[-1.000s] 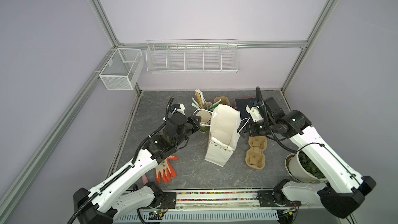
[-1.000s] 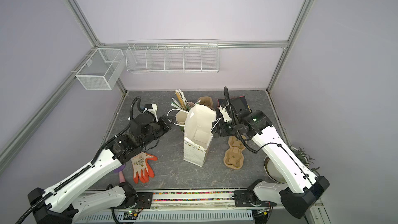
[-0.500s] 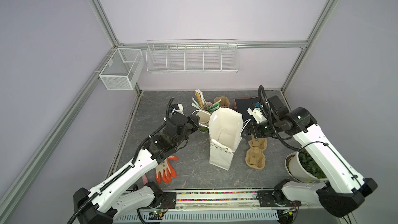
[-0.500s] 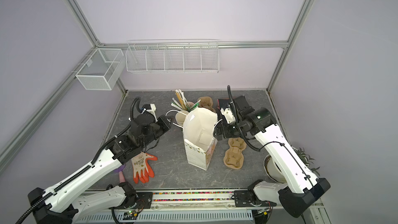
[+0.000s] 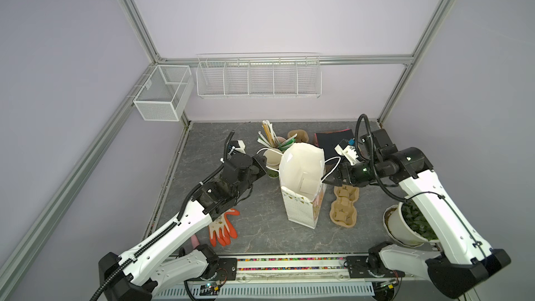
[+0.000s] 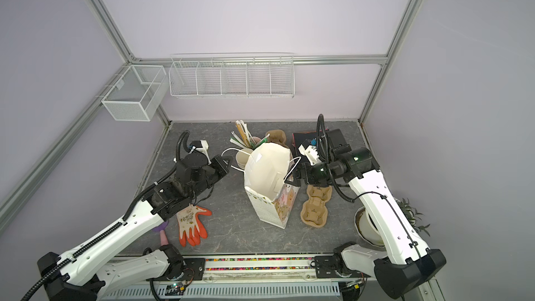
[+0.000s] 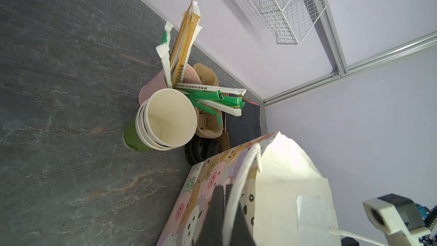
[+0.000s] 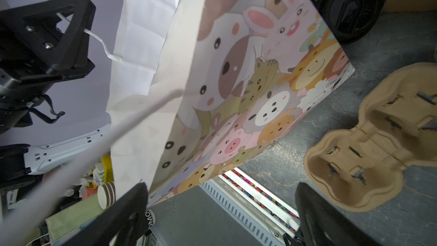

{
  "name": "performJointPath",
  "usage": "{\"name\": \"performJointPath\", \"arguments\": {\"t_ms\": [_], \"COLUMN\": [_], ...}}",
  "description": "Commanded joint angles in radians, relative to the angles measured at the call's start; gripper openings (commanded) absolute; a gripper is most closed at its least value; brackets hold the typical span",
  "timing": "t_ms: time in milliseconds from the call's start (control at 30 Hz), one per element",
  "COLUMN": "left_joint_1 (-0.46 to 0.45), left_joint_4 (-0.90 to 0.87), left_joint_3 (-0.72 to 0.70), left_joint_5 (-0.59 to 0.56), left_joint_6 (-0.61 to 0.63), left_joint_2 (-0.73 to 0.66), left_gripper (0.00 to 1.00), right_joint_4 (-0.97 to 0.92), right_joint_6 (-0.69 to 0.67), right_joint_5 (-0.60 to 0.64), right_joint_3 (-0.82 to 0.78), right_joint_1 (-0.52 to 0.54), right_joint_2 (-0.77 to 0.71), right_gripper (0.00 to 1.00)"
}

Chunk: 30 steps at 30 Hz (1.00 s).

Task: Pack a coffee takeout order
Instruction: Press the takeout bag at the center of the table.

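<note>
Our left gripper [image 6: 226,164] is clamped on one handle [image 7: 244,171] of the tilted bag [image 6: 272,207]. Our right gripper [image 6: 293,175] gapes empty at the opposite rim. If we pull one-sided, we could topple the bag onto the carrier [image 5: 344,207] just beside it. The black lids [image 8: 347,10] and sheet [image 5: 330,140] lie behind the bag. Since a second ago, the bag's base has slid toward the carrier.

Brown pulp carrier [image 5: 344,205] lies flat; black sheet [image 5: 330,140] lies farther back.

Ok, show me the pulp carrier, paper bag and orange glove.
pulp carrier [image 5: 344,207], a top view, centre ridge
paper bag [image 5: 299,167], a top view, inner wall
orange glove [image 5: 221,224], a top view, palm
</note>
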Motion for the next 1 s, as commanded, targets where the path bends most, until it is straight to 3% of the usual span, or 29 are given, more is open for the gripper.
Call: {"name": "performJointPath", "arguments": {"t_ms": [0, 67, 233, 400, 633, 767, 967], "left_joint_1": [0.0, 0.0, 0.0, 0.0, -0.022, -0.048, -0.065], "left_joint_4": [-0.02, -0.018, -0.016, 0.012, 0.046, 0.046, 0.041], "left_joint_3": [-0.015, -0.018, -0.004, -0.012, -0.01, -0.017, -0.022], "left_joint_5": [-0.057, -0.07, -0.061, -0.027, -0.011, -0.055, -0.08], "left_joint_6": [-0.006, -0.007, -0.002, -0.025, -0.057, -0.066, -0.095], "left_joint_2": [-0.036, -0.049, -0.046, -0.019, 0.018, 0.012, 0.015], "left_gripper": [0.0, 0.0, 0.0, 0.0, 0.0, 0.0, 0.0], "right_joint_4": [0.059, 0.06, 0.005, 0.018, 0.121, 0.213, 0.169], "right_joint_6": [0.023, 0.023, -0.014, 0.034, 0.124, 0.202, 0.245], "right_joint_5": [-0.123, -0.127, -0.008, 0.108, 0.024, 0.002, 0.081], "right_joint_3": [-0.051, -0.075, -0.084, -0.03, 0.073, 0.112, 0.139], "right_joint_1": [-0.019, -0.019, -0.021, -0.02, -0.008, -0.001, 0.037], "right_joint_2": [-0.02, -0.016, -0.018, -0.087, -0.118, -0.128, -0.084], "right_gripper": [1.0, 0.95, 0.94, 0.94, 1.0, 0.97, 0.87]}}
